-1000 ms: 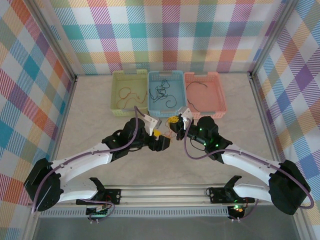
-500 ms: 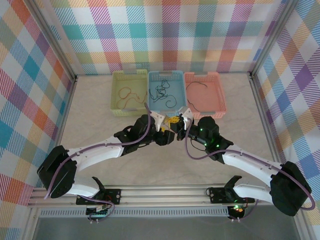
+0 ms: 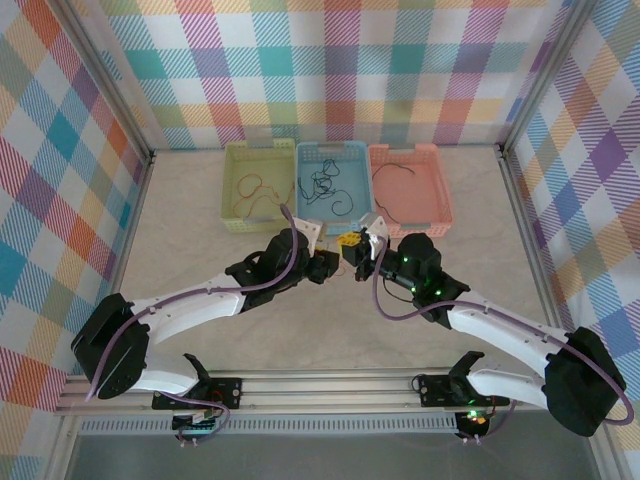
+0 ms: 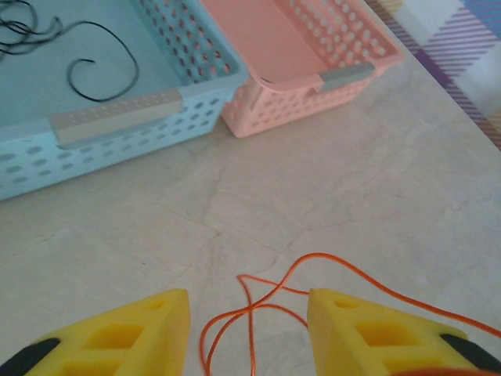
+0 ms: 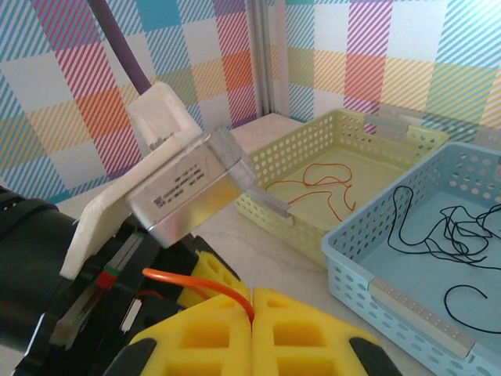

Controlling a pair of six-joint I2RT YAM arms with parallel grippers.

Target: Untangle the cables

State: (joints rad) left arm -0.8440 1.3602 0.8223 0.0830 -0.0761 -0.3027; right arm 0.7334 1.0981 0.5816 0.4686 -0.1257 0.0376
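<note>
Beige stone-patterned worktop (image 3: 200, 250) spreads across the overhead view, boxed in by checked walls (image 3: 330, 70). Two white arms reach up from the bottom edge, the left arm (image 3: 190, 315) from the lower left and the right arm (image 3: 500, 330) from the lower right, and meet just below the middle of the frame. Across the upper middle three plastic baskets sit side by side: a yellow-green basket (image 3: 250, 226) at left, a blue basket (image 3: 332, 147) in the centre and a pink basket (image 3: 420, 228) at right. In the left wrist view the left jaws stand apart, their yellow foam fingers (image 4: 117, 333) at the bottom of the frame. The orange cable (image 4: 313, 255) lies in slack loops on the worktop between them. In the right wrist view the right jaws are pressed together and clamped on that orange cable, which leaves the seam at bottom centre and arcs left. Black cables (image 5: 446, 227) lie tangled in the blue basket, a thin orange wire (image 5: 313, 182) in the yellow-green one, and a dark wire (image 3: 395, 172) in the pink one.
</note>
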